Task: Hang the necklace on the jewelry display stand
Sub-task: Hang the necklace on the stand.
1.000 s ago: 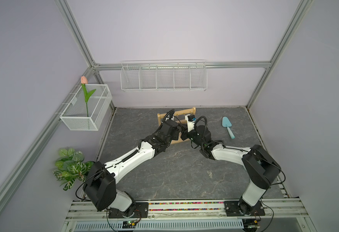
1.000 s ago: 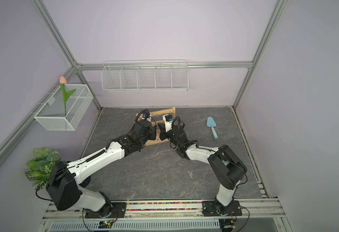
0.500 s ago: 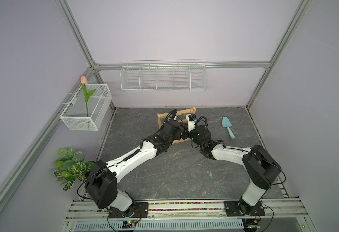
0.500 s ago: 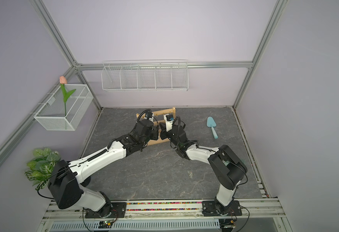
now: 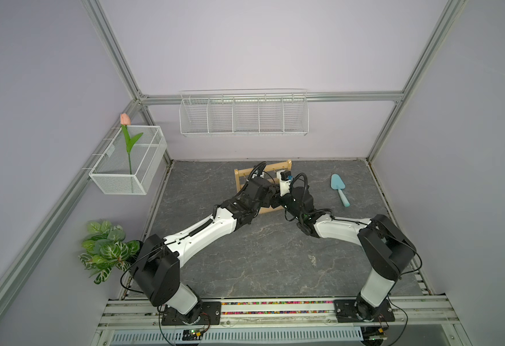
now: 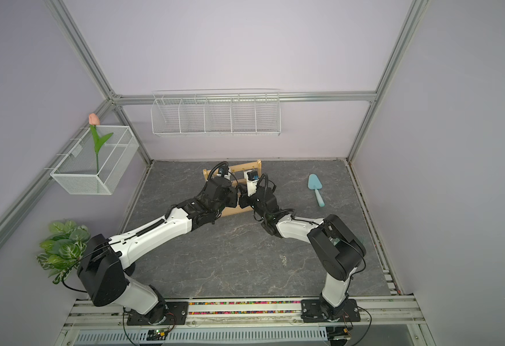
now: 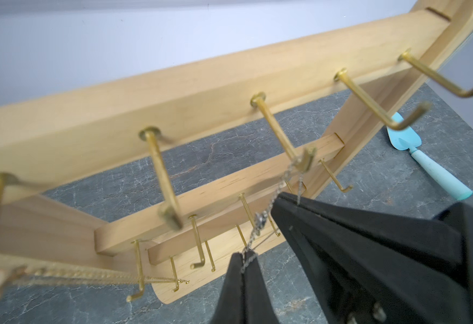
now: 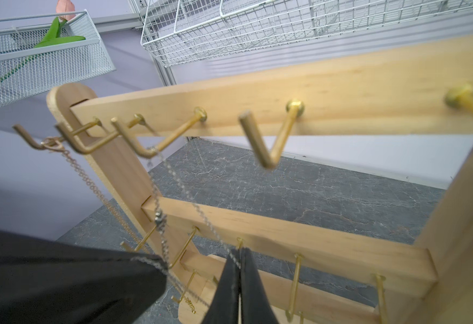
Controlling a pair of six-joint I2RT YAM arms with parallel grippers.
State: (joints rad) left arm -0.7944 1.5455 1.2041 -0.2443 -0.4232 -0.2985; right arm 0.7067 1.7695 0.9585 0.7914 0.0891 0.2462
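Gripping the necklace (image 7: 259, 221) tight in left fingers (image 7: 229, 283) and right fingers (image 8: 250, 283); draped over a gold hook (image 7: 274, 126) on the top bar of the jewelry display stand (image 5: 276, 166), near the table's (image 5: 245, 254) far edge.

Overhead stereo pair; wrist cameras near stand (image 7: 173, 92)

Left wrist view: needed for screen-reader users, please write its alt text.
A silver necklace drapes over a gold hook on the top bar of the jewelry display stand, one strand pinched in the shut left gripper, the other in the shut right gripper. A gold chain hangs from another hook, and a blue trowel lies on the table behind.
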